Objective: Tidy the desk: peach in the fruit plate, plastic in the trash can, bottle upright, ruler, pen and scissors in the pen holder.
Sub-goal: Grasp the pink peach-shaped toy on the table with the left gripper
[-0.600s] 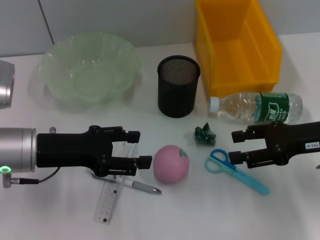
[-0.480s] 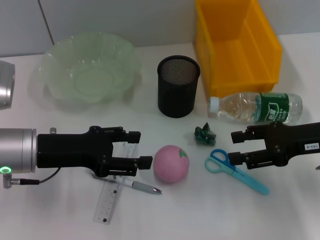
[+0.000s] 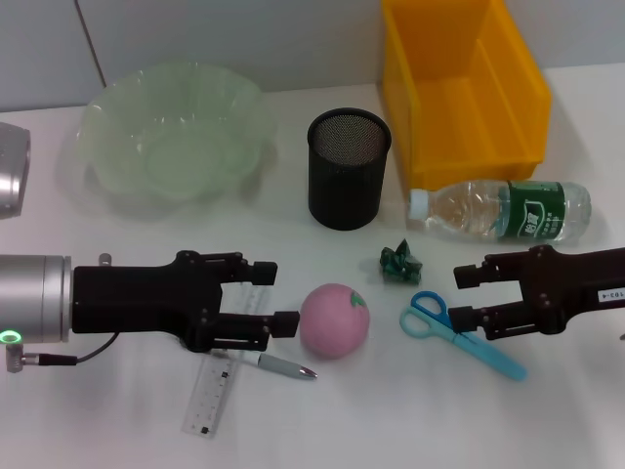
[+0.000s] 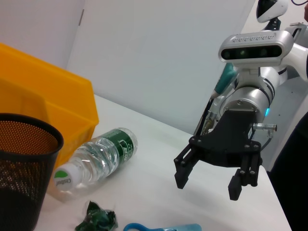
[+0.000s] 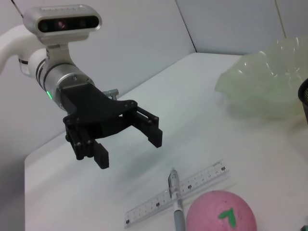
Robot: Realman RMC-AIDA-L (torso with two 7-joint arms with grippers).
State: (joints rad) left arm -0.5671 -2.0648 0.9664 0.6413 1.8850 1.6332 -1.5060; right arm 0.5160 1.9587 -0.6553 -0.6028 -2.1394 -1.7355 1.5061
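peach (image 3: 335,319) just beside left gripper (image 3: 277,295) fingers (image 3: 286,321).

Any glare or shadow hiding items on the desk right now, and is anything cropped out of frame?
Head view: even light, soft shadows; the left gripper overhangs the ruler and pen; the bottle shows mild glints. Left wrist view: scissors cut off at the edge. Right wrist view: peach cropped at the edge, plate partly out of frame.
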